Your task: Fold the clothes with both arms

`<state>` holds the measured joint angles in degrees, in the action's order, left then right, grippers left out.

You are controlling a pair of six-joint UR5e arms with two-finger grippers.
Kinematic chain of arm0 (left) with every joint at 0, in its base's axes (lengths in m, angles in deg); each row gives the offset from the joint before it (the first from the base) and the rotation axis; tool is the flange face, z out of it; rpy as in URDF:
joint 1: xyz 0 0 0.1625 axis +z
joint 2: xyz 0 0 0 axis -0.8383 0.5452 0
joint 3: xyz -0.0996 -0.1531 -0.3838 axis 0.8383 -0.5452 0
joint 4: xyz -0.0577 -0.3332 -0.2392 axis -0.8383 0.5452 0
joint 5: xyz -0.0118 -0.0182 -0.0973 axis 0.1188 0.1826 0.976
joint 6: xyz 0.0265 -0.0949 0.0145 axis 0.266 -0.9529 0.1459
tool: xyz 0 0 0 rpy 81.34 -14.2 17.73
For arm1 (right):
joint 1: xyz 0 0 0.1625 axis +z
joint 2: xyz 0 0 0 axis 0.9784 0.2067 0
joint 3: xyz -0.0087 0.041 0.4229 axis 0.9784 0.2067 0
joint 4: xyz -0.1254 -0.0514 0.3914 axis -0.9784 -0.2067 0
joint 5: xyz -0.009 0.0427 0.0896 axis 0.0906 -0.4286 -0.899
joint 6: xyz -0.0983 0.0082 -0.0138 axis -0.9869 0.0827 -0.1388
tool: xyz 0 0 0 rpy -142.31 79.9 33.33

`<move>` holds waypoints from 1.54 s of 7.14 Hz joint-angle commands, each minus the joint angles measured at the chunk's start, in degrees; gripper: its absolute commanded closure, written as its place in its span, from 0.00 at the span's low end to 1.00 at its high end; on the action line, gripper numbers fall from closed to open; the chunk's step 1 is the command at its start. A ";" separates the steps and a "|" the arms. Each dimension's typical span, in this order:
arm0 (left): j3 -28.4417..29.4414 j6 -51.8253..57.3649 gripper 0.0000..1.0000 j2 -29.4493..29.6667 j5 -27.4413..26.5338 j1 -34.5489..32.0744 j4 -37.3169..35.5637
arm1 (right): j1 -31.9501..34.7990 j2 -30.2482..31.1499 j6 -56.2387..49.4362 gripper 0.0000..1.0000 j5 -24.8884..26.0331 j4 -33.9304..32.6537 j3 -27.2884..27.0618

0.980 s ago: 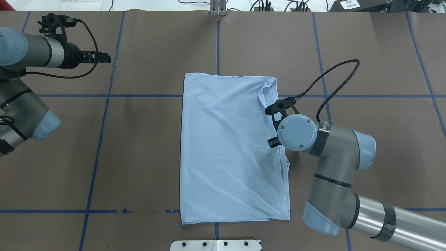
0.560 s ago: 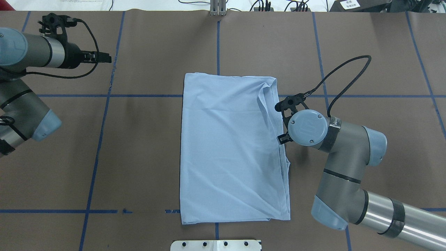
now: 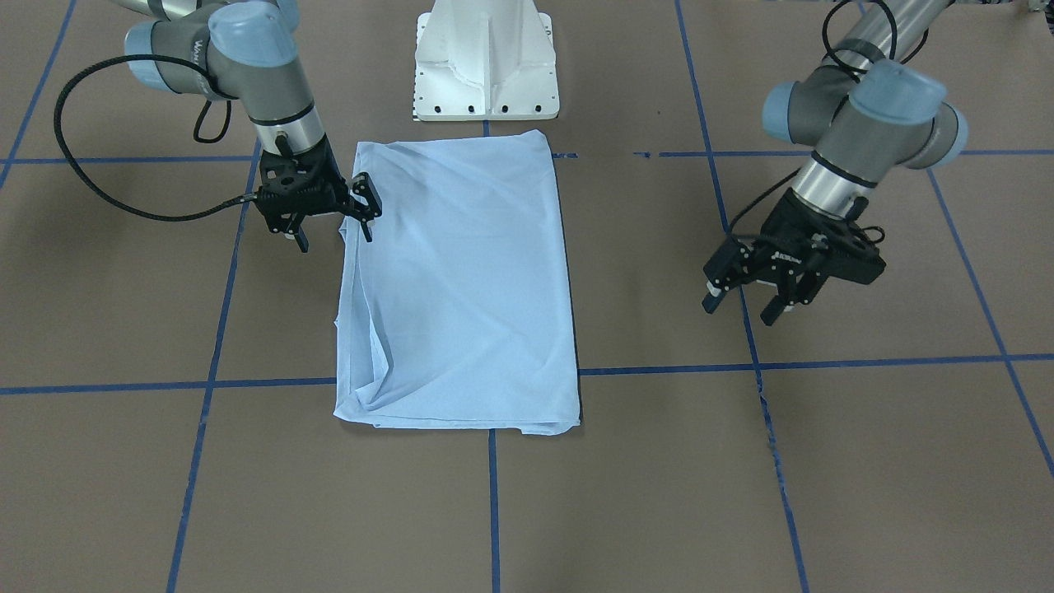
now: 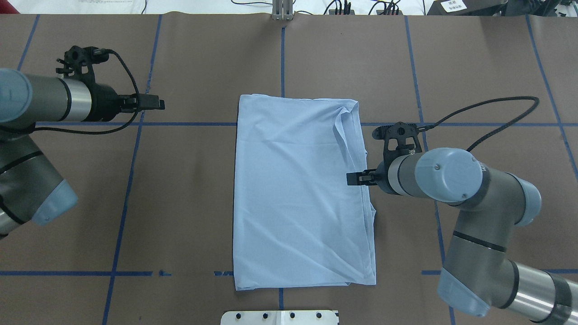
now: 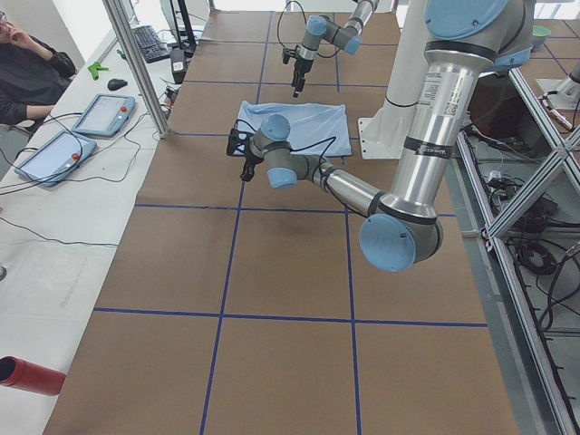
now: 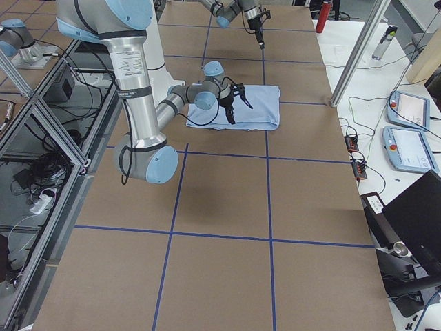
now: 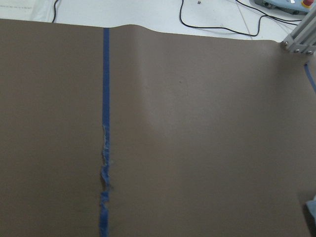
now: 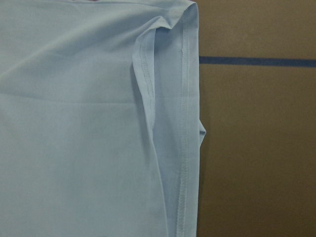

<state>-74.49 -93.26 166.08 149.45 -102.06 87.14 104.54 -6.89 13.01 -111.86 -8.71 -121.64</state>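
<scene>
Broadly, a brown paper-covered tabletop [image 4: 189,203], ruled into squares by blue tape lines [image 4: 135,123], carries everything. In the overhead view the right arm [image 4: 469,194] bends in from 4 o'clock and the left arm [image 4: 40,99] lies at 9 o'clock. At centre lies the T-shirt [image 4: 298,189], a smooth pale blue knit folded into a tall rectangle, with a stitched sleeve hem creased at its 1 o'clock corner. The right gripper [image 3: 335,241] hangs at the shirt's 3 o'clock edge. Its fingers [image 4: 356,179] are spread wide and empty, one above the cloth and one outside it; I cannot tell whether it touches the cloth. The left gripper [image 3: 739,311], toward 10 o'clock and well apart, is parted and holds nothing.
</scene>
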 commanded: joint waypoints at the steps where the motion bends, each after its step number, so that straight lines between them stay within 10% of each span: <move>1: -13.11 -10.26 0.00 -7.91 -5.31 9.37 -0.12 | -5.60 6.11 13.41 0.00 6.83 10.86 -2.27; 3: -13.68 -22.46 0.00 -7.84 -16.72 20.26 -0.12 | -12.81 6.04 24.47 0.00 17.66 10.80 -4.72; 4: -13.59 -31.31 0.36 -7.75 -25.74 26.84 -0.64 | -14.24 5.95 26.52 0.00 19.79 10.80 -4.74; 5: -13.41 -34.27 0.44 -7.32 -28.71 31.17 -1.69 | -14.60 5.95 26.63 0.00 20.07 10.80 -4.74; 11: -8.60 -40.98 0.38 1.71 -34.98 45.18 -11.61 | -15.04 6.12 26.71 0.00 20.34 10.80 -4.65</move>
<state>-85.16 -133.39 164.86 115.03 -58.69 77.87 89.64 -0.79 39.67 -91.57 2.09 -126.32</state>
